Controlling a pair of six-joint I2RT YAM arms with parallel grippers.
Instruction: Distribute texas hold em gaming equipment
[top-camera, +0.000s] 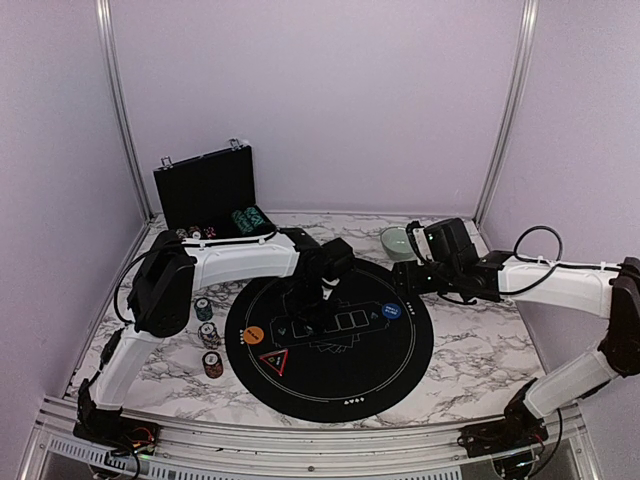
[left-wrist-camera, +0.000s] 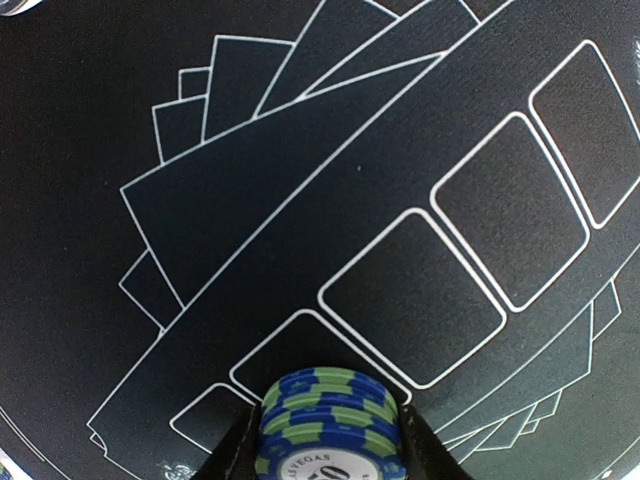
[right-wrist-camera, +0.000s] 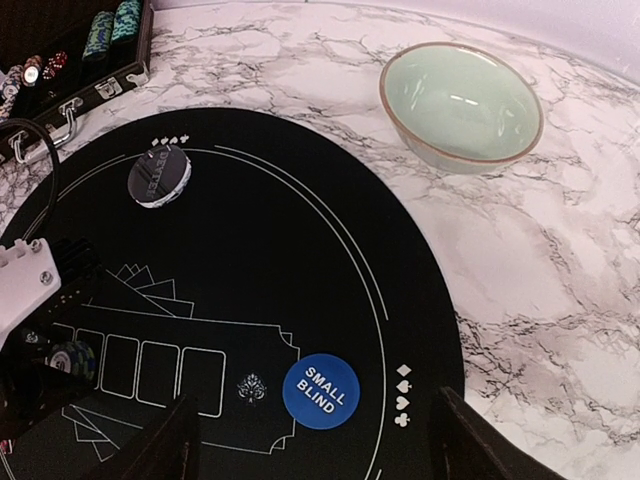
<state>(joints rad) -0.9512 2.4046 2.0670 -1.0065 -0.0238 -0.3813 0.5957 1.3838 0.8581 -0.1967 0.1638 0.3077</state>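
My left gripper (left-wrist-camera: 330, 442) is shut on a small stack of blue-and-green striped poker chips (left-wrist-camera: 330, 415), held low over the white card outlines of the round black mat (top-camera: 400, 360). The same stack (right-wrist-camera: 72, 357) shows at the left edge of the right wrist view. My right gripper (right-wrist-camera: 325, 450) stands open above the mat's right side, with the blue "small blind" button (right-wrist-camera: 320, 391) lying flat just ahead of it. An orange button (top-camera: 254, 335) lies on the mat's left part. A dark, white-rimmed dealer button (right-wrist-camera: 160, 177) rests near the mat's far edge.
Three chip stacks (top-camera: 209, 333) stand in a row on the marble left of the mat. The black case (top-camera: 205, 190), open with more chips inside, is at the back left. A pale green bowl (right-wrist-camera: 462, 103) sits at the back right.
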